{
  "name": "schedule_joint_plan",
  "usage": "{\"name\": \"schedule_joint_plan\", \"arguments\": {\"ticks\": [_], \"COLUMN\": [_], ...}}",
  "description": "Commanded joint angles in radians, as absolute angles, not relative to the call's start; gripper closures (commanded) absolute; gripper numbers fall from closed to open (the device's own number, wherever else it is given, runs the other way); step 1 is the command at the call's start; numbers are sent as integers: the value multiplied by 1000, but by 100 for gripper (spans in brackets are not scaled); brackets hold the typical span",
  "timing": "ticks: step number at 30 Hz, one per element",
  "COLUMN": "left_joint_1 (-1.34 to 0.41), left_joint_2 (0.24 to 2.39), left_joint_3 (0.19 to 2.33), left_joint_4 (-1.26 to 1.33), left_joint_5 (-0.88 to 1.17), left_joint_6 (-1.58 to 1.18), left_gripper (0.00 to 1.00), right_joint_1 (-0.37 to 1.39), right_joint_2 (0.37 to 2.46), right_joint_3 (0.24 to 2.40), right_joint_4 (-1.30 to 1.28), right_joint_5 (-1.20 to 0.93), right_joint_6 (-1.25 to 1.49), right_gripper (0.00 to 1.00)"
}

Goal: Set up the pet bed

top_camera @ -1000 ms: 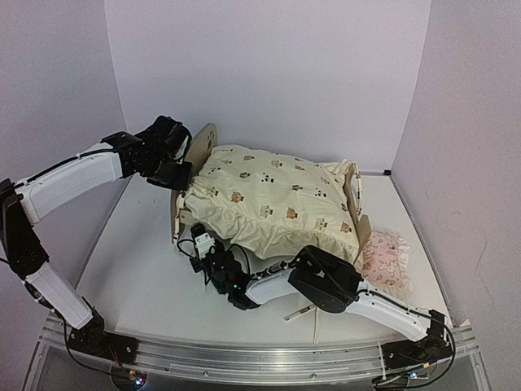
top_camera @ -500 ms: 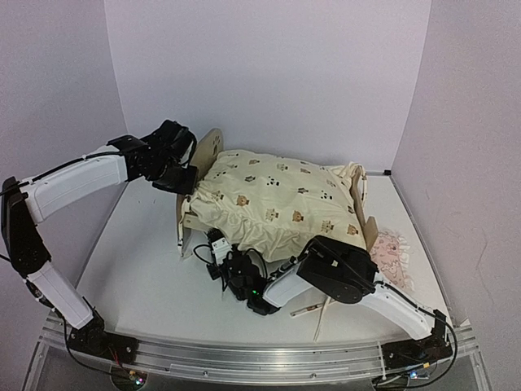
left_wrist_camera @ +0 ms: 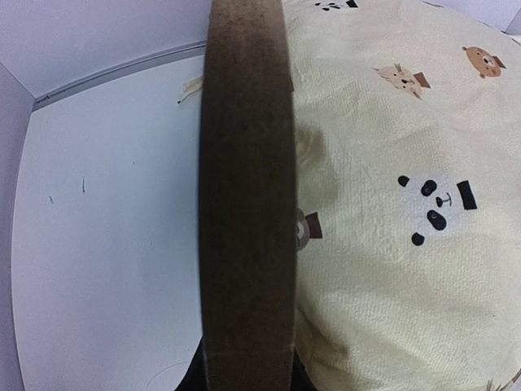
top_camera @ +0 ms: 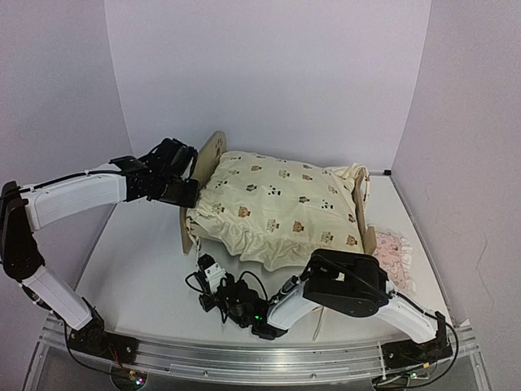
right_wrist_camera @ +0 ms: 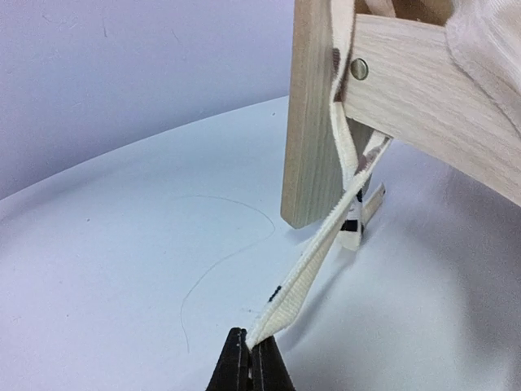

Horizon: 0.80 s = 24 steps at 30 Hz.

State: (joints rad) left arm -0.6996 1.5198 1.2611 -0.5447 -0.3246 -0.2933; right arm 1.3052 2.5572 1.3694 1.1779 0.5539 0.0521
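The pet bed [top_camera: 210, 155] swung rightward; right jaws pinch cushion tie [right_wrist_camera: 305, 273].

No text, label, brand or number can be read in any of the views. On the cushion [top_camera: 277, 208] only small animal faces are printed, and no letters are seen with them.
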Motion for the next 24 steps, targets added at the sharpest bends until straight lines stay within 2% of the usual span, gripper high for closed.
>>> {"name": "schedule_joint_plan", "arguments": {"ticks": [1, 6, 11, 12, 14, 18, 24], "left_joint_1": [-701, -701, -700, -700, -699, -698, -688], "left_joint_2": [1424, 1416, 1436, 1439, 1450, 1474, 1520], "left_joint_3": [1229, 1170, 1166, 1167, 1174, 1180, 1192], "left_joint_4": [-367, -342, -341, -339, -339, -334, -317], "left_joint_5": [-225, -230, -244, -250, -262, -275, -288], "left_joint_6": [-430, -439, -432, -428, -421, -412, -398], "left_gripper": [100, 94, 69, 68, 70, 82, 92], "right_joint_1": [1302, 1308, 1321, 1329, 1342, 1358, 1380], "right_joint_2": [2490, 2454, 2403, 2395, 2380, 2353, 2326], "right_joint_3": [1327, 1280, 1222, 1212, 1195, 1178, 1198], "right_joint_4": [1177, 1152, 1131, 1131, 1131, 1117, 1061], "right_joint_5": [521, 473, 394, 375, 335, 260, 161], "right_joint_6": [164, 219, 287, 292, 298, 338, 389], "right_gripper": [100, 100, 100, 100, 100, 100, 100]}}
